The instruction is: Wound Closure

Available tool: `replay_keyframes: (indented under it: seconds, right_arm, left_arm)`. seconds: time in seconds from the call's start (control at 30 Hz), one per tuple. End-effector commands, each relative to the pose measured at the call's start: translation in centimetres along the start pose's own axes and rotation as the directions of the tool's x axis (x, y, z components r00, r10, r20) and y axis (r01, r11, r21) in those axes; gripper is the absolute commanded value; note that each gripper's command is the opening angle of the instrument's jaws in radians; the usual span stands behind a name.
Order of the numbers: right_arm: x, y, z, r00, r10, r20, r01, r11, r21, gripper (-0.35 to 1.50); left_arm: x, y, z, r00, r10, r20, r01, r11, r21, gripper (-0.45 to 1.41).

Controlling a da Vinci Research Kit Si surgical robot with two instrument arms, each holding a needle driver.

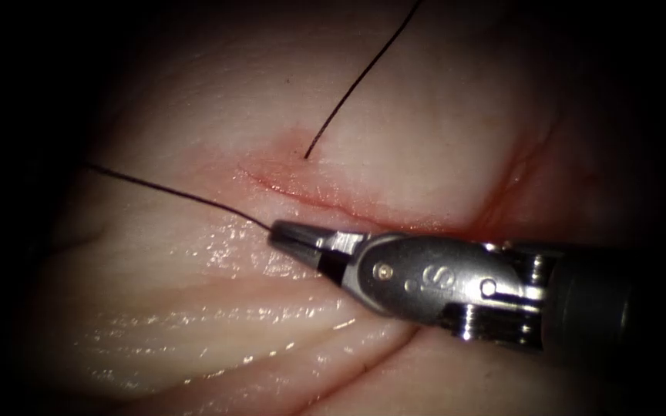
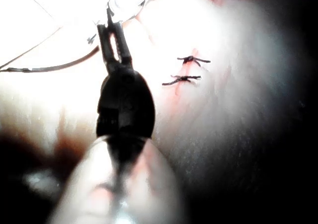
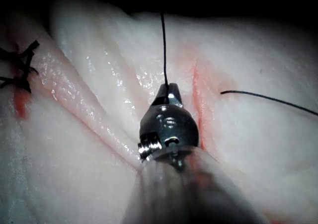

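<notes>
Right now my right pincer (image 1: pixel 290 235) is clamped on the thread (image 1: pixel 186 196) beside the cut (image 1: pixel 333 202); my left pincer (image 2: pixel 114 45) stands apart, holding nothing.

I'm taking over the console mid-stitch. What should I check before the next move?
1. Right pincer shut on the thread, near the left end of the cut: ok.
2. Second strand enters the tissue just above the cut: ok.
3. Where the needle is: cannot tell.
4. What the left tool holds: cannot tell.
5. Earlier stitches sit closed: ok.
</notes>
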Motion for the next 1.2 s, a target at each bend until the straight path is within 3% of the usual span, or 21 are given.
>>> replay_keyframes:
  seconds: [0.03, 0.3, 0.37, 0.4, 0.6, 0.73, 0.9, 0.93, 0.97, 1.0, 1.03, 1.07, 1.1, 1.2]
  right_arm:
    - [0.08, -0.04, 0.00, 1.000, 0.004, -0.009, -0.004, 1.000, 0.003, -0.35]
    - [0.40, -0.51, -0.52, 0.999, -0.011, -0.045, 0.013, 0.999, 0.053, -0.35]
    - [0.50, -0.79, -0.82, 0.998, -0.026, -0.060, 0.031, 0.997, 0.073, -0.35]
    - [0.50, -0.79, -0.82, 0.998, -0.026, -0.060, 0.031, 0.997, 0.073, -0.35]
    - [0.63, -1.50, -1.27, 0.997, -0.018, -0.073, 0.030, 0.984, 0.175, -0.35]
    - [0.77, -1.84, -1.35, 0.995, -0.001, -0.098, 0.024, 0.972, 0.234, -0.35]
    - [0.88, -1.89, -1.28, 0.994, 0.009, -0.107, 0.019, 0.968, 0.252, -0.35]
    - [0.89, -1.80, -1.22, 0.995, 0.018, -0.099, 0.007, 0.969, 0.247, -0.18]
    - [0.89, -1.80, -1.22, 0.995, 0.018, -0.099, 0.007, 0.969, 0.247, -0.18]
    - [0.89, -1.70, -1.19, 0.994, 0.032, -0.107, -0.006, 0.972, 0.236, 0.19]
    - [0.88, -1.52, -1.16, 0.992, 0.047, -0.120, -0.027, 0.986, 0.164, 0.99]
    - [0.86, -1.44, -1.14, 0.993, 0.015, -0.121, 0.002, 0.991, 0.137, 1.20]
    - [0.85, -1.33, -1.12, 0.993, 0.003, -0.116, 0.012, 0.992, 0.125, 1.31]
    - [0.83, -1.16, -1.10, 0.992, -0.022, -0.121, 0.036, 0.992, 0.119, 1.41]
  left_arm:
    - [-0.08, 0.04, 0.09, 1.000, -0.005, -0.009, 0.004, 1.000, -0.004, -0.45]
    - [-0.28, 0.23, 0.33, 1.000, 0.000, 0.007, 0.001, 0.999, -0.053, -0.45]
    - [-0.40, 0.27, 0.42, 1.000, -0.003, 0.013, 0.004, 0.998, -0.067, -0.45]
    - [-0.40, 0.27, 0.42, 1.000, -0.003, 0.013, 0.004, 0.998, -0.067, -0.45]
    - [-0.56, 0.32, 0.49, 1.000, -0.007, 0.021, 0.009, 0.997, -0.075, -0.45]
    - [-0.60, 0.35, 0.48, 1.000, -0.015, 0.022, 0.017, 0.997, -0.076, -0.45]
    - [-0.62, 0.35, 0.47, 1.000, -0.013, 0.021, 0.015, 0.997, -0.078, -0.45]
    - [-0.62, 0.33, 0.45, 1.000, -0.013, 0.020, 0.015, 0.997, -0.081, -0.45]
    - [-0.62, 0.33, 0.45, 1.000, -0.013, 0.020, 0.015, 0.997, -0.081, -0.45]
    - [-0.62, 0.31, 0.43, 1.000, -0.014, 0.019, 0.016, 0.996, -0.087, -0.45]
    - [-0.61, 0.27, 0.40, 1.000, -0.016, 0.027, 0.018, 0.997, -0.074, -0.45]
    - [-0.61, 0.25, 0.37, 0.999, -0.016, 0.032, 0.018, 0.998, -0.065, -0.45]
    - [-0.60, 0.22, 0.34, 0.999, -0.017, 0.038, 0.020, 0.998, -0.056, -0.45]
    - [-0.58, 0.15, 0.26, 0.999, -0.020, 0.049, 0.022, 0.999, -0.039, -0.45]
